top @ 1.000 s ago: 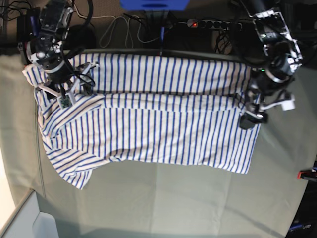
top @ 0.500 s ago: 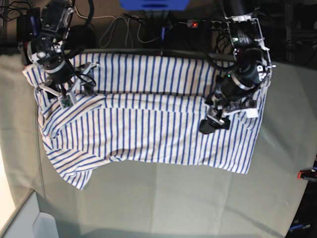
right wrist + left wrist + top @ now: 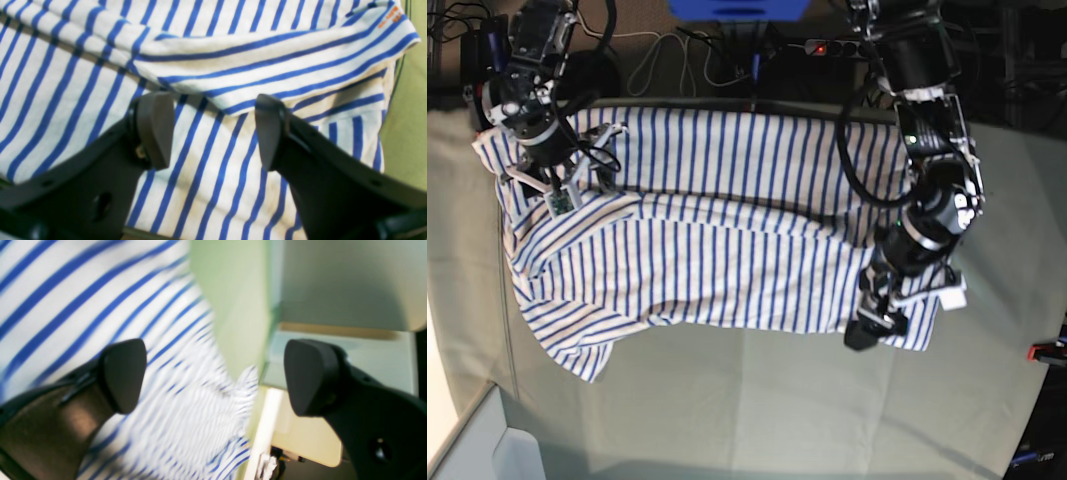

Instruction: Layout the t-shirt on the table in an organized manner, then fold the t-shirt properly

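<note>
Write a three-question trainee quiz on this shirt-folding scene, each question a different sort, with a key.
1. True or false: the left gripper is clamped on the t-shirt.
2. Multiple choice: the right gripper hangs over which part of the shirt in the base view? A. left end B. middle C. lower right corner
3. Fill in: the shirt lies on the ___.

Key:
1. False; its fingers stand wide apart with nothing between them.
2. A
3. table
</note>
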`<move>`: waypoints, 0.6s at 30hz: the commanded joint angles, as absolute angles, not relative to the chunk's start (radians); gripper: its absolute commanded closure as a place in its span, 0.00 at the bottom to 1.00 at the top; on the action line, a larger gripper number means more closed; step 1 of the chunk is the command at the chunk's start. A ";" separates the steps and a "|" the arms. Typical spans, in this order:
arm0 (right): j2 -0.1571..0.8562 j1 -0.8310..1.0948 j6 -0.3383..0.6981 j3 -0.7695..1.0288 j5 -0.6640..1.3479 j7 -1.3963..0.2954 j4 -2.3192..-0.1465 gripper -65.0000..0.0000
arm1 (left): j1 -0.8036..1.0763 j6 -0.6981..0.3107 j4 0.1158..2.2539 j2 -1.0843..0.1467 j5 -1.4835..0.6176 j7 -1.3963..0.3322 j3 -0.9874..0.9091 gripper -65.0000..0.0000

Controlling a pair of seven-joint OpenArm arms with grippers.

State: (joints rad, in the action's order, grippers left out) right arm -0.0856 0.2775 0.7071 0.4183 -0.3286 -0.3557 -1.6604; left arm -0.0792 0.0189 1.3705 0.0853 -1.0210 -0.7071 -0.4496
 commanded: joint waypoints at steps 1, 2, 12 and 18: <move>-0.085 0.274 0.698 0.412 -0.317 -0.338 -1.678 0.41 | -0.088 0.012 1.391 0.082 -1.038 -0.708 -0.450 0.02; -0.085 0.274 0.698 0.400 -0.317 -0.338 -1.678 0.41 | -0.091 0.012 1.397 0.079 -1.038 -0.708 -0.450 0.02; -0.050 0.183 0.698 0.378 -0.318 -0.338 -1.670 0.40 | -0.094 0.012 1.389 -0.068 -1.036 -0.702 -0.504 0.02; 0.036 -0.004 0.698 0.378 -0.318 -0.340 -1.580 0.40 | -0.205 0.010 1.296 -0.156 -0.961 -0.702 -0.499 0.02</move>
